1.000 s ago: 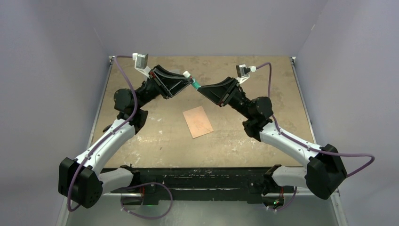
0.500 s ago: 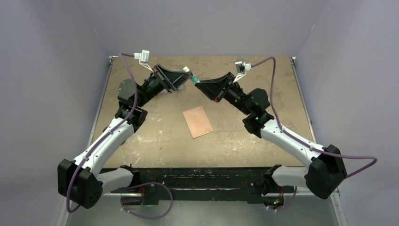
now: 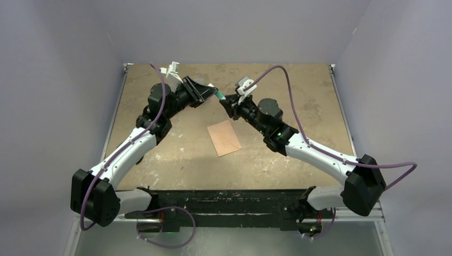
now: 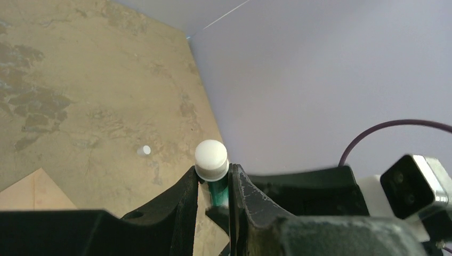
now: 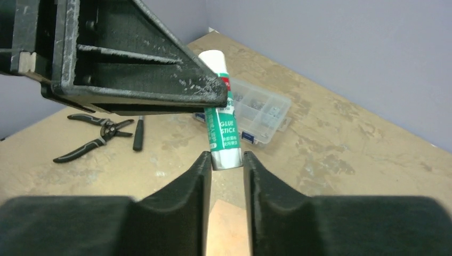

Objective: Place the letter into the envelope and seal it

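The envelope [image 3: 224, 137] lies flat on the table's middle, salmon-pink, with its flap lines showing; a strip of it shows between my right fingers [image 5: 226, 229] and a pale corner at the left wrist view's edge [image 4: 32, 192]. The letter is out of view. Above the table a green glue stick [image 3: 220, 95] with a white cap [image 4: 211, 157] hangs between both arms. My left gripper [image 3: 215, 92] [image 4: 213, 178] is shut on the stick just below the cap. My right gripper [image 3: 227, 101] [image 5: 225, 160] is shut on the stick's [image 5: 221, 128] bottom end.
The right wrist view shows black-handled pliers [image 5: 96, 144] and a clear plastic compartment box [image 5: 261, 114] lying on the worn brown table [image 3: 160, 154]. A small white speck [image 4: 144, 150] sits on the tabletop. Grey walls close in three sides.
My right gripper has closed on the glue stick's bottom end. Both wrists have rolled and both forearms have swung inward, while the stick moved lower and sideways in the air.
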Robot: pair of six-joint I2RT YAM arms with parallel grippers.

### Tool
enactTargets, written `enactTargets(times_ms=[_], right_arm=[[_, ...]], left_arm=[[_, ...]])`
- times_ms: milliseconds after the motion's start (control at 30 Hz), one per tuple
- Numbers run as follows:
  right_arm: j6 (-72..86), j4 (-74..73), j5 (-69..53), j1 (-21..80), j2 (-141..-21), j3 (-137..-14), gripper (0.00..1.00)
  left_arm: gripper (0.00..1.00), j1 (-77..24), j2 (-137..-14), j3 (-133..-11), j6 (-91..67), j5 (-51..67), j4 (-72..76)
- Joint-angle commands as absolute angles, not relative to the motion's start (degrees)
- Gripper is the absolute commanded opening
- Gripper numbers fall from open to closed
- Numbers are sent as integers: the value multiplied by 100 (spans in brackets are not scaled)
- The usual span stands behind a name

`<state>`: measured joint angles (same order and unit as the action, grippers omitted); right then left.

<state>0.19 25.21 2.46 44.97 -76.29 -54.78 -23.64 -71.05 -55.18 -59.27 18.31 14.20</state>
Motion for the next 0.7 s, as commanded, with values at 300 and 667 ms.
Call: enactTargets(times_ms=[300, 667], right_arm=[[5540, 2475, -1600, 3115, -6601, -5484, 83], [7865, 5864, -2501, 3078, -6946, -4345, 78]], left_arm=[[0, -2377, -6960, -5884, -5366, 2608, 2412], [0, -2382, -6742, -5628, -6136, 3248, 3851]])
